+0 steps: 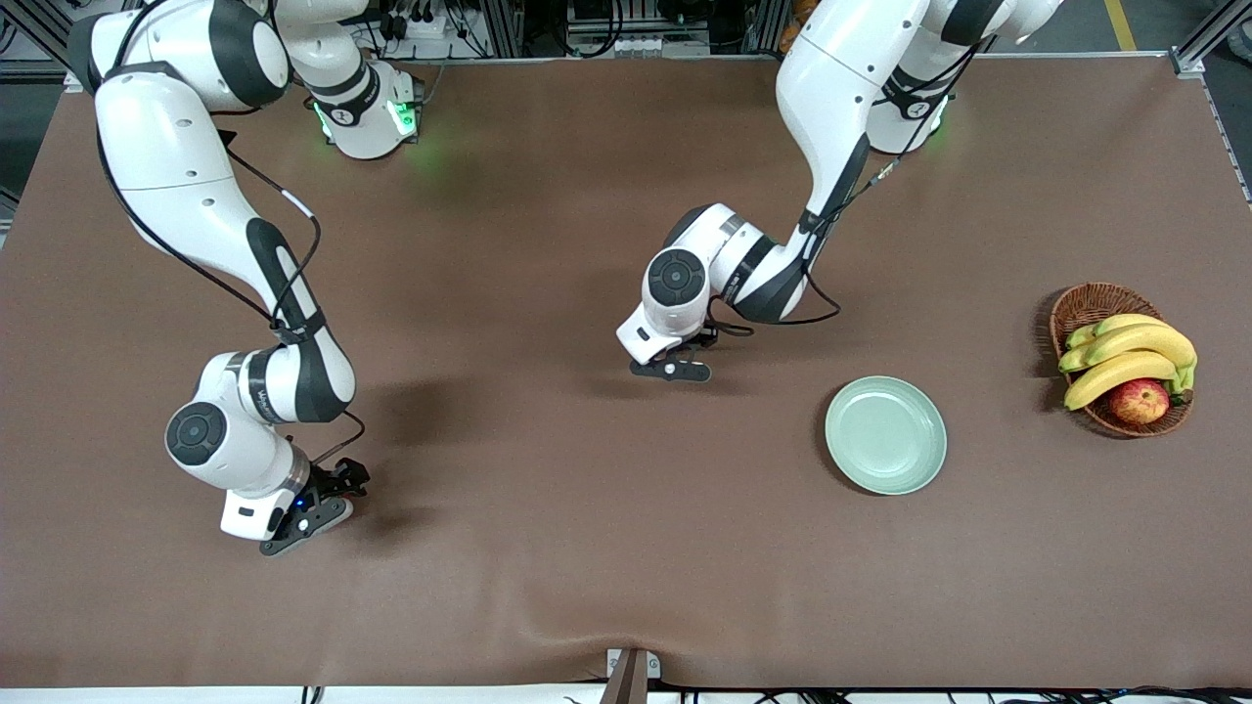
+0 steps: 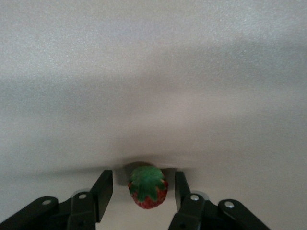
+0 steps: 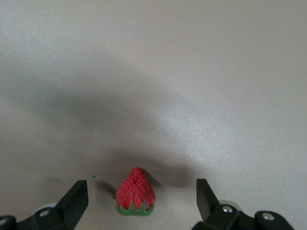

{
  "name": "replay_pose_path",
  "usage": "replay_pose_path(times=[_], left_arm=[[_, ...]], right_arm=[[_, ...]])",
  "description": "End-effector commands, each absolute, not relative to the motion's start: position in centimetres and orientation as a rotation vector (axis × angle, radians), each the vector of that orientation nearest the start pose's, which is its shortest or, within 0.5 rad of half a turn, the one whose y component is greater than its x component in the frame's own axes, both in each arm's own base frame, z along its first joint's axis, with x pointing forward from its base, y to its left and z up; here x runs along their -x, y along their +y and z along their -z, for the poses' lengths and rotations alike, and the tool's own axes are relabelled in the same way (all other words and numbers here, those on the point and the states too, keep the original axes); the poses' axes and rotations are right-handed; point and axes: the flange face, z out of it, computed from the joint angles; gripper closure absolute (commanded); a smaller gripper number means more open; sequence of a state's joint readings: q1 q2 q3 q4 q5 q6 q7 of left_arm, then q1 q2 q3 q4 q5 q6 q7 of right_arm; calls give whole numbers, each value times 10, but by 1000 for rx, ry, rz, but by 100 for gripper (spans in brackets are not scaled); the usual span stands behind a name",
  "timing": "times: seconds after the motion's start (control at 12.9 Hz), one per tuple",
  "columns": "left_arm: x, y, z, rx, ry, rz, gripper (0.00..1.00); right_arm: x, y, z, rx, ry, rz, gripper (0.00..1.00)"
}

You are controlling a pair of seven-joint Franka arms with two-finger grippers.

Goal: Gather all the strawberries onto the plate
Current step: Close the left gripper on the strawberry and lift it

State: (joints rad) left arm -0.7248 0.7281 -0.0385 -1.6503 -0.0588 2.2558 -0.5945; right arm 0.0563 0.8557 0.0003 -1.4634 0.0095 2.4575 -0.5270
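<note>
Writing none readable | left claw (image 2: 144, 191) straddling strawberry (image 2: 147, 187) | right claw (image 3: 141, 201) open

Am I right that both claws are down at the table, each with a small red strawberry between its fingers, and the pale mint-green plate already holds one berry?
Not quite: the front view shows the pale mint-green plate empty. The rest stands.

No text, label or number can be read anywhere in these views. The right arm (image 1: 274, 386) carries a small dark marking on its wrist band, too small to make out.
</note>
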Motion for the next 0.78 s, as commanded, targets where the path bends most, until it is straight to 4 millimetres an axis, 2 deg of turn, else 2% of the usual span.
replay_pose_path(times=[0.0,0.16,0.23,0.31,0.39,0.47,0.62,0.7], left_arm=[[-485,-467,-175,3096,167,-176,49],[-484,-468,-177,3099,163,-175,62],[-485,-468,-178,3100,165,-172,73],[-485,-468,-179,3100,167,-172,85],[-486,-465,-181,3099,164,-177,93],[-493,-460,-187,3102,156,-171,92],[-506,-442,-208,3084,121,-210,91],[-509,-440,-212,3085,115,-205,90]], right_arm=[[-732,34,-181,3013,-908,227,0],[-732,36,-181,3012,-910,227,0],[-732,36,-182,3013,-908,229,0],[-732,37,-182,3012,-902,230,11],[-732,37,-181,3012,-902,228,29],[-732,37,-182,3012,-902,230,45],[-732,37,-181,3012,-902,228,83],[-732,37,-181,3010,-903,230,94]])
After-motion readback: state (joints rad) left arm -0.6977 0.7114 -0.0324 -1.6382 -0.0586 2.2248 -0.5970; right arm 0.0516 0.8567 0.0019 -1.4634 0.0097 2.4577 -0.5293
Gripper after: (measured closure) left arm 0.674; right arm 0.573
